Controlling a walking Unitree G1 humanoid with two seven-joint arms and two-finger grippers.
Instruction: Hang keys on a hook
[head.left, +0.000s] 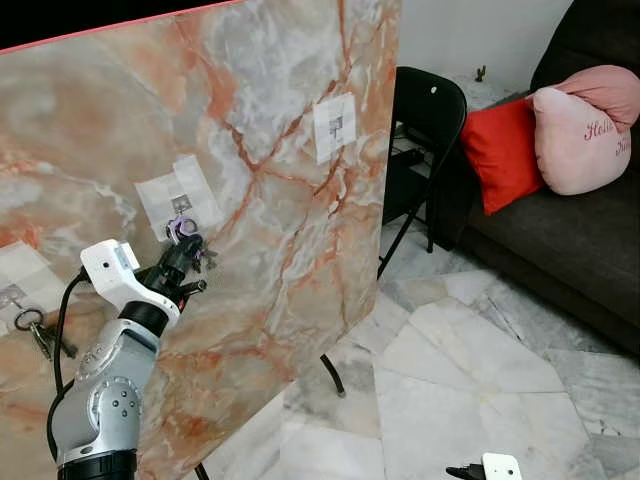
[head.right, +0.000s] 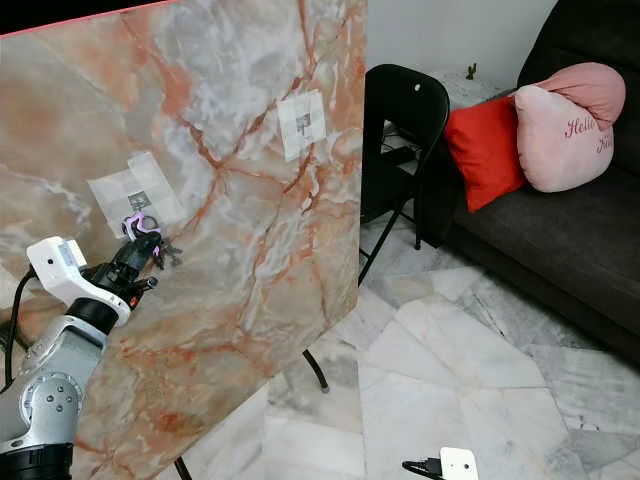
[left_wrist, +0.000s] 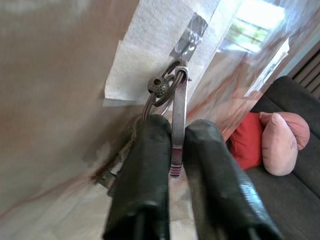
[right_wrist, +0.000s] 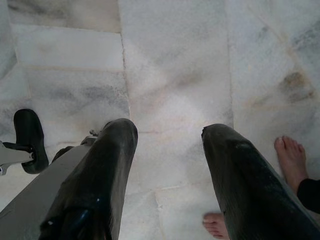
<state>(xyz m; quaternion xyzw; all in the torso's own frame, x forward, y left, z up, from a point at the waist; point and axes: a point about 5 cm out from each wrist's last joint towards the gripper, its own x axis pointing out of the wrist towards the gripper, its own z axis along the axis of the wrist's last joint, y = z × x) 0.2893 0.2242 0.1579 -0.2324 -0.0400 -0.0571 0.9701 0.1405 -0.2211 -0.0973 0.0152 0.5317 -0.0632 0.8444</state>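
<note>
— What sits at the far left?

— Another bunch of keys (head.left: 40, 333) hangs low on the marble board (head.left: 280, 120); the silver left arm rises beside it, and the left gripper (head.left: 183, 243) reaches up to the middle white patch (head.left: 178, 200) taped on that board.

— And its claw?

— Pressed together on the keys (left_wrist: 172, 107) (a flat purple-edged clip (left_wrist: 177, 125) is pinched between the two black fingers (left_wrist: 147, 165)); the ring and a small bead (left_wrist: 156, 86) sit right at the metal hook (left_wrist: 187, 37) on the patch; whether the ring is over the hook, I cannot tell.

— Further right?

— A second patch (head.left: 335, 125) higher on the board; then a black folding chair (head.left: 425, 110); then a dark sofa (head.left: 570, 250) with a red cushion (head.left: 500, 150) and a pink one (head.left: 580, 125).

— The other arm?

— The right gripper (right_wrist: 170, 165) hangs over the marble floor (right_wrist: 175, 65), fingers spread with nothing between them; a person's bare feet (right_wrist: 292, 155) stand just beside it.
</note>
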